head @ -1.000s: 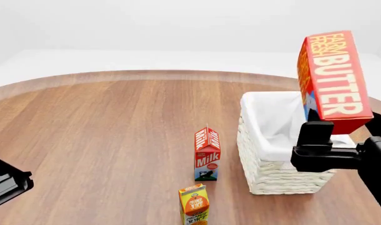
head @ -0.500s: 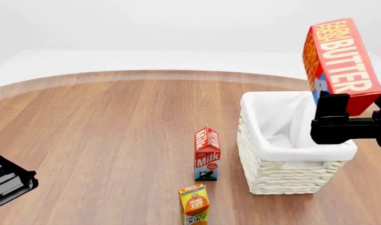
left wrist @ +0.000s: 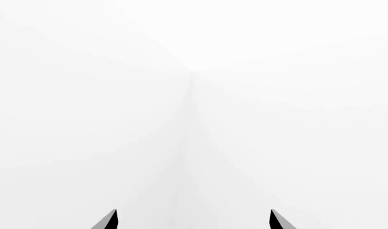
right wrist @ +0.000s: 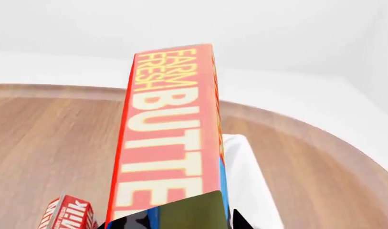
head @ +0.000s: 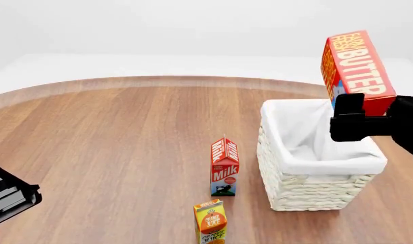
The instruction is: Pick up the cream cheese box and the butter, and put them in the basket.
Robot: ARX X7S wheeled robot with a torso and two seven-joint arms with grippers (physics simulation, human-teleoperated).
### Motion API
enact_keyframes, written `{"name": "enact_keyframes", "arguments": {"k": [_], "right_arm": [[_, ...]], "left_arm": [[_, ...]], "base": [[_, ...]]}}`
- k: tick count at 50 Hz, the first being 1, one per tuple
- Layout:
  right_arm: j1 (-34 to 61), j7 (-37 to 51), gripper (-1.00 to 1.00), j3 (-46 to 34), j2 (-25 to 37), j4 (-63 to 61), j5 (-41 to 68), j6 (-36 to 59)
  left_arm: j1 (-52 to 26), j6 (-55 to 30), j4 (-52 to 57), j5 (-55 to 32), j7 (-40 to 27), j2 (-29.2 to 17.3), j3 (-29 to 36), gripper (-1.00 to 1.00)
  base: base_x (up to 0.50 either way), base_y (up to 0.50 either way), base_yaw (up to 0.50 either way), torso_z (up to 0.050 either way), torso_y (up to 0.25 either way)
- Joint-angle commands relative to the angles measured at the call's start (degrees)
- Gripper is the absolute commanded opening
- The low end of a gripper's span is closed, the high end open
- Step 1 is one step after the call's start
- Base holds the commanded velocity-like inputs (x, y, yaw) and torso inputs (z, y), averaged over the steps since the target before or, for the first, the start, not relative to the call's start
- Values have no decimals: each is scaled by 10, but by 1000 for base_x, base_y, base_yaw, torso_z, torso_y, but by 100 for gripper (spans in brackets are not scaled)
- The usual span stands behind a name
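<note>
A round wooden table (head: 125,137), its brown grain running in long streaks to a paler rim, fills a bare white room whose walls meet in a faint corner seam. At right, the right gripper (head: 348,122), a blocky black clamp, is closed on the lower end of the butter (head: 355,68), a tall red-orange carton with yellow "FARM FRESH BUTTER" lettering and a blue side, held upright with a slight tilt above the far right part of the basket (head: 294,188). The basket is a white woven rectangle with ribbed walls and a smooth white cloth lining folded over its rim. Just left of it stands a small gabled red milk carton (head: 224,168); nearer still, an orange juice carton (head: 210,222) is cut off by the frame edge. The left gripper (head: 6,195) shows at the near left edge; its two dark fingertips (left wrist: 109,220) stand apart against blank wall, holding nothing. The cream cheese box is not visible in any view.
</note>
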Motion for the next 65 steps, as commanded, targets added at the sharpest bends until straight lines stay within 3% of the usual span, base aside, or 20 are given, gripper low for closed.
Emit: {"name": "enact_keyframes", "arguments": {"k": [1, 28, 65], "right_arm": [[22, -51, -100, 17, -55, 68, -59, 18], [-57, -71, -100, -20, -81, 142, -91, -19], [-88, -157, -100, -47, -116, 243, -134, 5]], "left_arm": [[-1, -10, 7, 3, 14, 13, -15, 100], [-4, -11, 0, 3, 16, 13, -8, 100], [-8, -17, -3, 4, 18, 13, 0, 100]], "base": [[0, 0, 0, 0, 10], [0, 0, 0, 0, 1], [0, 0, 0, 1, 2]]}}
